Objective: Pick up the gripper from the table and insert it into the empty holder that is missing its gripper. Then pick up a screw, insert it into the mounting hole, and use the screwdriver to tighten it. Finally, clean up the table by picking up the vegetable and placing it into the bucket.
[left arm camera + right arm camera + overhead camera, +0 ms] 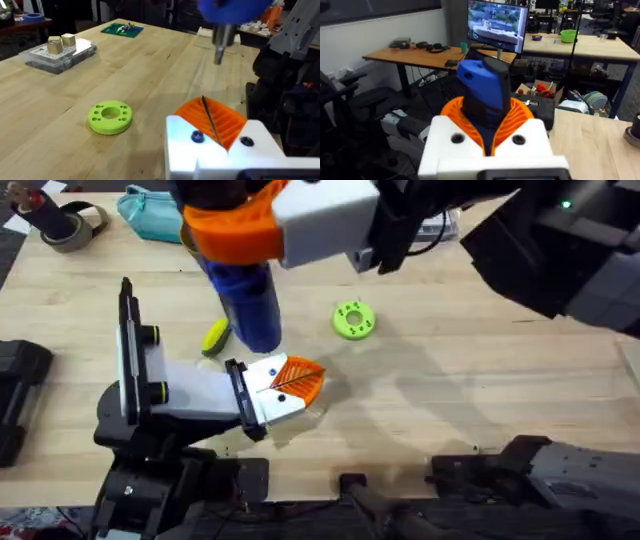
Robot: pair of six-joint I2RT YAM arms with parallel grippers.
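Observation:
My right gripper [250, 230] reaches across the far side of the table [480, 380] and is shut on the blue screwdriver [250, 305], which hangs roughly upright. In the right wrist view the screwdriver [485, 95] sits between the orange pads [520, 117]. Its bit [219, 47] hovers just beyond my left gripper [212, 125]. The left gripper [295, 380] is shut, its orange pads meeting at a thin dark line. It is mounted on the black holder plate [240, 395]. A blue screw head [196, 136] shows in one white finger. The vegetable [215, 337] lies beside the screwdriver. The bucket is hidden.
A flat green disc [353, 320] [110, 117] lies right of the screwdriver. A teal pouch [150, 210] and tape rolls [70, 225] sit at the far left. A clear box with wooden blocks [60, 52] and a green circuit board [122, 29] lie farther off.

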